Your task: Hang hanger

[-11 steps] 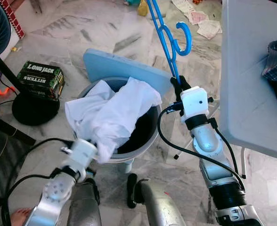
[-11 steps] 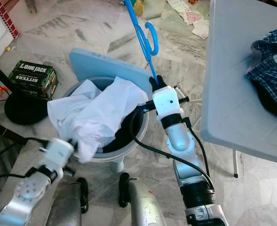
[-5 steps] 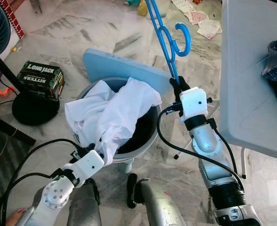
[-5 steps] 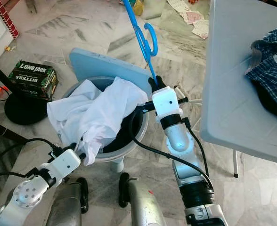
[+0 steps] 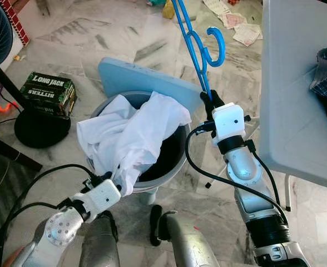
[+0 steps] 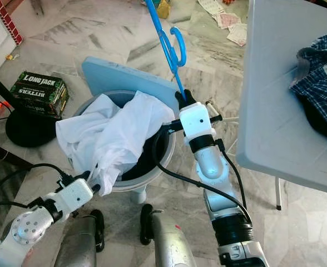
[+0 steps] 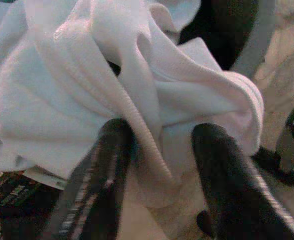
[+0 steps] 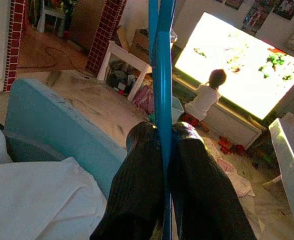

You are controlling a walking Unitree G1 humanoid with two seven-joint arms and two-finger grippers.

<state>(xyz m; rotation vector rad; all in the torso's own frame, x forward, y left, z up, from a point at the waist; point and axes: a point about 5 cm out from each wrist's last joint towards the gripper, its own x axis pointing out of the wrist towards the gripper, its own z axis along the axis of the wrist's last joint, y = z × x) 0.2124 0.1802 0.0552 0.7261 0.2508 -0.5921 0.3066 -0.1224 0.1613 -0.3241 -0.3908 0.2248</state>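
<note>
We've got the right claw point(image 5: 209, 100) pinched tight on the blue hanger point(image 5: 199, 47), which stands up and away from it, hook point(image 5: 218, 43) curling off to the tabletop point(image 5: 297, 117) side. No shift there in the last second. The action is at the left claw point(image 5: 117, 179): a second ago it was already by the rim of the basket, and now it has shifted and turned a little at the hanging edge of the white shirt point(image 5: 130, 133). Its fingers point(image 7: 102, 185) are spread, with a fold of that cloth lying between them, not yet squeezed. The shirt spills over the rim of the grey basket point(image 5: 174, 161) just ahead of it. We reckon that means the grab on the shirt is next, before dressing the hanger and hanging it.
</note>
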